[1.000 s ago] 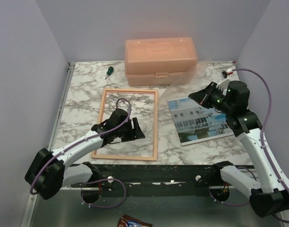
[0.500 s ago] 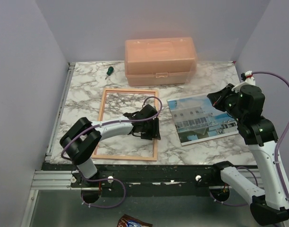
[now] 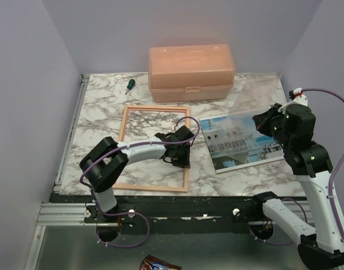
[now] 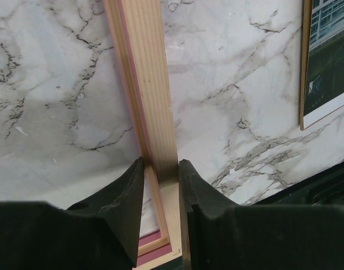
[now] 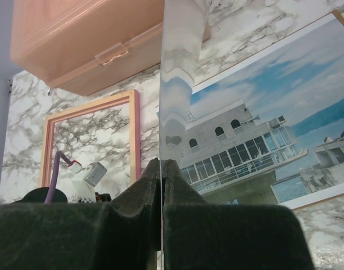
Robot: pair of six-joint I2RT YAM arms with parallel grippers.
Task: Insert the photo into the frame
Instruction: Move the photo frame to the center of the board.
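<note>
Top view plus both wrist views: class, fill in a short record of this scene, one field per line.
frame: flat on table, pale wood side up
photo: flat on table, right of the frame, not in it
left claw: closed on the frame's right rail
right claw: shut on clear sheet
box: peach, lid shut, at back

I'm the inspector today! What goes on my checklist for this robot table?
Surface: white-grey marble tabletop, no spills seen.
Job's things: thin pink-and-wood picture frame lies flat; glossy photo of a white building lies beside it, apart.
Clutter: peach plastic lidded box and green-handled screwdriver at the far edge.
Claws: left claw pinches the frame's right rail; right claw is shut on the edge of a clear thin sheet.
Cables: purple cables loop off both arms; no snag seen.
Surroundings: lilac walls; crinkly wrapper below the table.
</note>
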